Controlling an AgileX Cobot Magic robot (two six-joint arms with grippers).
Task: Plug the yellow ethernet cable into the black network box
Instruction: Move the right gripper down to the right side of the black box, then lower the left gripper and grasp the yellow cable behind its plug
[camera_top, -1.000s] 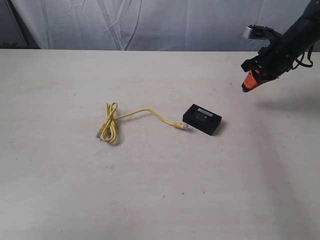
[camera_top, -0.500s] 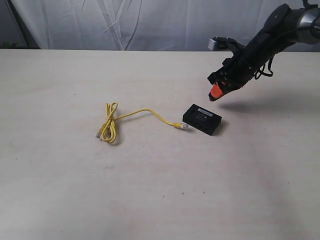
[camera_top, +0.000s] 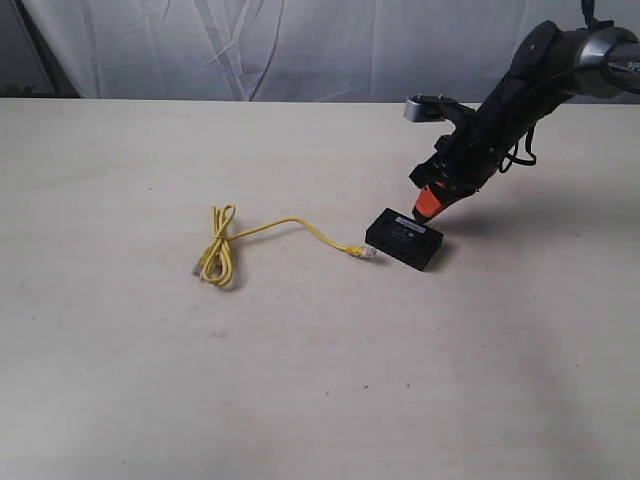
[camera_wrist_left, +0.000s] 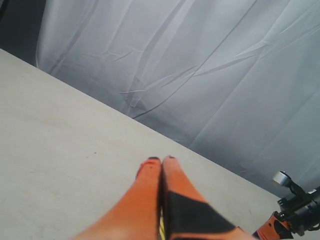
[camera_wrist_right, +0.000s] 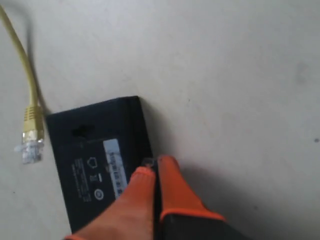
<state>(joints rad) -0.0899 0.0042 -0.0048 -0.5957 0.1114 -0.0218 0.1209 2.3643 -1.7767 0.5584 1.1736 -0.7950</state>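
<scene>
Table (camera_top: 300, 380) lies open around network box (camera_top: 404, 239), save right end effector (camera_top: 421, 209) and yellow cable (camera_top: 357, 251).

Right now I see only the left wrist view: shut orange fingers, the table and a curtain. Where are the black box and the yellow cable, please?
Observer: The black network box lies flat on the table, right of the middle in the exterior view.
Operator: Is the cable already plugged in?
Observer: No. The yellow ethernet cable ends beside the box, and its plug lies loose on the table, not in the box.
Operator: And where is the right gripper?
Observer: The right gripper is over the edge of the box on the side away from the plug, with its fingers shut and empty.
</scene>
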